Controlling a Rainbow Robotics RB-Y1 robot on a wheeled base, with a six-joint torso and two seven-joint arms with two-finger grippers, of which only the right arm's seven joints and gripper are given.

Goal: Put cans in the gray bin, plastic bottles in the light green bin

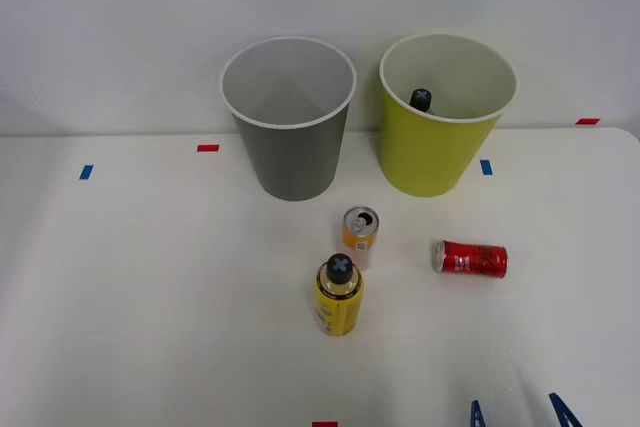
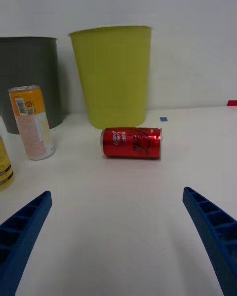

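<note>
Red Coca-Cola can (image 1: 470, 258) lying on its side on the white table (image 1: 150, 297), in front of the light green bin (image 1: 440, 147), well apart from it. Orange-yellow can (image 1: 360, 234) upright just left of it, yellow black-capped bottle (image 1: 339, 296) upright nearer the robot. Black bottle cap (image 1: 420, 99) inside the light green bin. Gray bin (image 1: 290, 137) standing left of the green 1. Right gripper (image 2: 118, 237) spread wide, holding nothing, low over the table with the red can straight ahead between its 2 blue fingers (image 2: 24, 227).
</note>
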